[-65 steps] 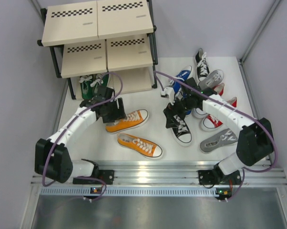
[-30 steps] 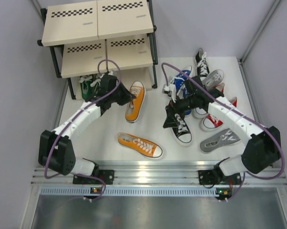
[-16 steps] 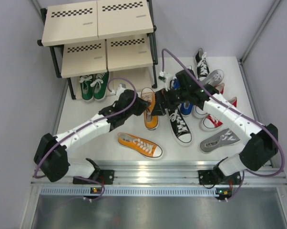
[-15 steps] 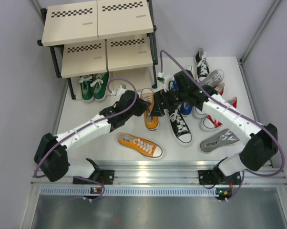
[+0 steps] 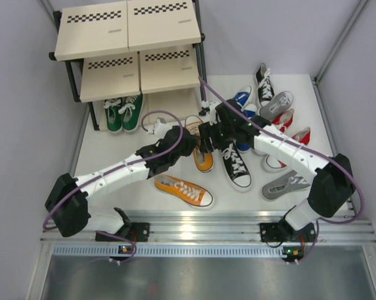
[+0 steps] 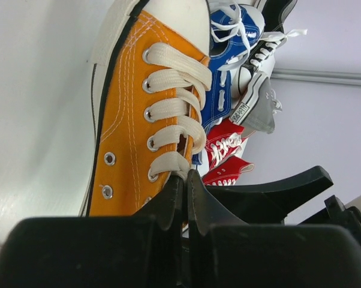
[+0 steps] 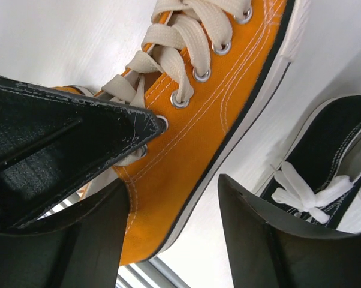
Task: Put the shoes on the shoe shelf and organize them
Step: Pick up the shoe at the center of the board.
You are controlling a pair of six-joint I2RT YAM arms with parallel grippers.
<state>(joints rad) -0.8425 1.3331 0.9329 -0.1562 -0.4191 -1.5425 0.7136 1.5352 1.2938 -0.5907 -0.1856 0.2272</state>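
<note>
Shoe shelf (image 5: 128, 56) at far left, green pair (image 5: 122, 112) on its bottom tier. Left claw (image 6: 185, 183) clamped on the laced collar of an orange sneaker (image 6: 129, 138) at mid-counter (image 5: 107, 169). Right claw (image 7: 173, 186) fingers apart, straddling the same sneaker. Black sneaker (image 5: 237, 165) just right of it

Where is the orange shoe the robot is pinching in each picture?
Top external: orange shoe mid-table, between the two arms.
Left wrist: orange shoe fills the left side, toe at the top.
Right wrist: orange shoe crosses the middle diagonally.
Shared landmark: the left end effector, shut on it by the laces.
</note>
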